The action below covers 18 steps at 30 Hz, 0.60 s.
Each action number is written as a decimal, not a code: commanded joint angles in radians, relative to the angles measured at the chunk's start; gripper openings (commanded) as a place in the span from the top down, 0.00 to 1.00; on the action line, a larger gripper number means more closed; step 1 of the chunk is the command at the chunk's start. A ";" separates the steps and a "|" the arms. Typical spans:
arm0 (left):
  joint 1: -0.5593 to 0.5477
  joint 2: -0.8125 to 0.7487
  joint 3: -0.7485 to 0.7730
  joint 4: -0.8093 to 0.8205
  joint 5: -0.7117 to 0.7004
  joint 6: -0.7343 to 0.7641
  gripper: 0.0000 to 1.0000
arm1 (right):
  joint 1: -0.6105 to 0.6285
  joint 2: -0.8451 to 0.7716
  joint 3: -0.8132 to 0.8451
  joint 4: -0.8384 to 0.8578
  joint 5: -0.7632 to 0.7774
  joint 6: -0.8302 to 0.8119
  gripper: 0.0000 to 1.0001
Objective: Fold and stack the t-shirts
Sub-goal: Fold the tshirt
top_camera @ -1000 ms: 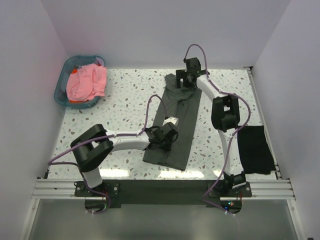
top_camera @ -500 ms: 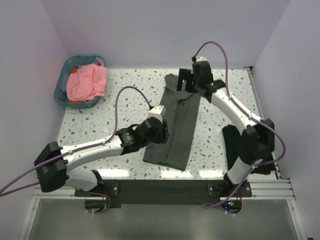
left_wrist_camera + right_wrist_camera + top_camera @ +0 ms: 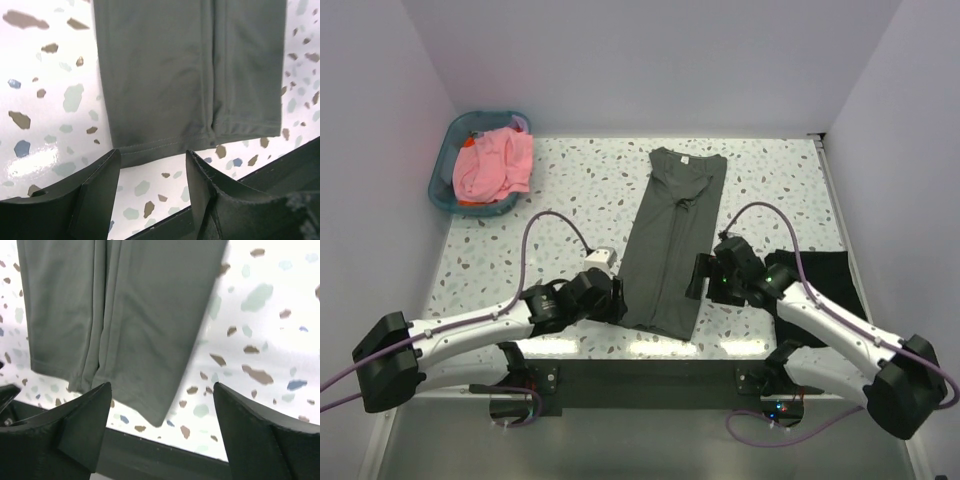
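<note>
Left pincer (image 3: pixel 153 160): jaws well apart, empty, poised at the near hem of the olive-grey t-shirt (image 3: pixel 670 235), which lies folded in a long strip mid-desk (image 3: pixel 490 250). Right pincer (image 3: pixel 161 387): jaws wide, empty, above the hem's right corner. Only the top view shows the black t-shirt (image 3: pixel 830 290) at the right edge and the pink t-shirt (image 3: pixel 495 165) in the teal basket (image 3: pixel 442 175). Count: three shirts, two pincers, one basket.

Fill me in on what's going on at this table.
Two robot arms are working on folding t-shirts. The olive-grey shirt lies flat in the middle, folded lengthwise into a long strip. The left gripper and right gripper sit at the strip's near hem, one at each corner, both open and holding nothing. A black shirt lies by the right edge of the table, and a pink shirt is bunched in the teal basket at the far left.
</note>
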 commanded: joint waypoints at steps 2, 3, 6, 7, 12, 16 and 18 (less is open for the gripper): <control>0.003 -0.005 -0.055 0.018 0.016 -0.074 0.42 | 0.006 -0.103 -0.066 -0.069 -0.040 0.127 0.23; 0.003 -0.001 -0.066 0.026 0.010 -0.085 0.42 | 0.006 -0.131 -0.085 -0.066 -0.040 0.139 0.25; 0.011 0.007 -0.104 0.076 -0.003 -0.108 0.44 | 0.006 -0.166 -0.155 -0.043 -0.087 0.190 0.31; 0.015 0.010 -0.118 0.090 -0.016 -0.119 0.44 | 0.008 -0.168 -0.183 -0.037 -0.100 0.214 0.32; 0.046 0.001 -0.164 0.141 0.014 -0.124 0.46 | 0.060 -0.174 -0.249 0.038 -0.127 0.297 0.40; 0.058 0.018 -0.183 0.185 0.046 -0.098 0.47 | 0.135 -0.151 -0.299 0.087 -0.092 0.382 0.40; 0.058 0.028 -0.193 0.214 0.060 -0.092 0.47 | 0.176 -0.136 -0.315 0.130 -0.075 0.411 0.40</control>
